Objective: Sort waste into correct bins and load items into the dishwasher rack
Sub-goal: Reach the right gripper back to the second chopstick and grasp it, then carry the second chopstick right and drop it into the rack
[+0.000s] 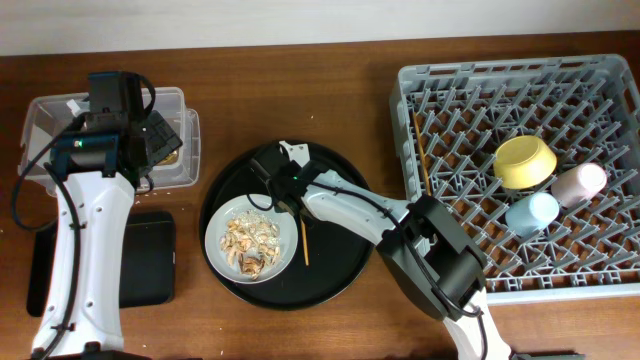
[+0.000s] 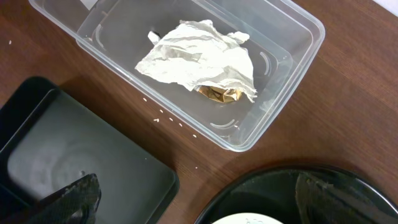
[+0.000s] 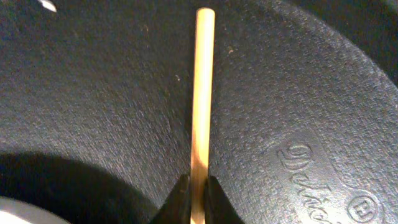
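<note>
One wooden chopstick point(image 3: 202, 93) is pinched between the right gripper's point(image 3: 198, 198) fingertips, lying flat on the round black tray point(image 3: 298, 93) just beside the plate point(image 1: 214, 248) of food scraps point(image 1: 248, 240). Beyond, the left gripper point(image 2: 205, 198) hangs spread wide and empty near the clear tub point(image 2: 280, 112) holding crumpled tissue point(image 2: 199, 59) and a gold wrapper point(image 2: 221, 94). The second chopstick point(image 1: 421, 155) lies in the dishwasher rack point(image 1: 420, 85), near its tray-side wall.

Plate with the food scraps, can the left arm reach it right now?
Probably yes. The plate lies on the round tray's left side, with nothing between it and the left gripper. The right gripper, shut on a chopstick, crowds only its right edge.
</note>
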Controlling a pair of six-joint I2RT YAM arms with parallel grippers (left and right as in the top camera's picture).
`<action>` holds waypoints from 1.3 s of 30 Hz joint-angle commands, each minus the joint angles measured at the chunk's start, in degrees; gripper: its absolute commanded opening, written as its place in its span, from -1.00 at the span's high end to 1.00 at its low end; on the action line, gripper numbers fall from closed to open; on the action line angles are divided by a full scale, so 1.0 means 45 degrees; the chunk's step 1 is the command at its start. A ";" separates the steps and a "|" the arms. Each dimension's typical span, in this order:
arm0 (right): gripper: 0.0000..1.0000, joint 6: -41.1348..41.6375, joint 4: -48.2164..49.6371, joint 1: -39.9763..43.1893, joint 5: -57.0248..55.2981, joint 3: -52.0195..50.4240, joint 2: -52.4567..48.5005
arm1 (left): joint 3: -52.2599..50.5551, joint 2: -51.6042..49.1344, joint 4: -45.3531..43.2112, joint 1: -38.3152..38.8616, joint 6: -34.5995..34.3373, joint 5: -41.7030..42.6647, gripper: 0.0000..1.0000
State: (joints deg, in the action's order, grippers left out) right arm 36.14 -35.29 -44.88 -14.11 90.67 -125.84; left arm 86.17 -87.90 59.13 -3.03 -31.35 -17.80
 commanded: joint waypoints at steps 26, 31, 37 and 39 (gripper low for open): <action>0.92 -0.1559 -0.6110 0.1841 0.2069 0.4794 -0.1156 | 0.0000 -0.0058 -0.0010 -0.0029 -0.0170 0.0005 -0.98; 0.92 -0.3245 -0.9122 0.3696 0.0301 0.7184 0.1506 | 0.0000 -0.0058 -0.0010 -0.0029 -0.0170 0.0005 -0.98; 0.92 -0.6994 -1.0074 0.7286 0.1443 0.7159 0.1787 | 0.0000 -0.0058 -0.0010 -0.0029 -0.0170 0.0005 -0.98; 0.92 -0.6999 -0.9816 0.8034 0.2244 0.6751 0.1783 | 0.0000 -0.0058 -0.0010 -0.0029 -0.0170 0.0005 -0.98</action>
State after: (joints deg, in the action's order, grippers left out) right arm 6.15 -80.40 -10.98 -7.90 122.67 -117.30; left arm 86.17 -87.90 59.11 -3.03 -31.35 -17.80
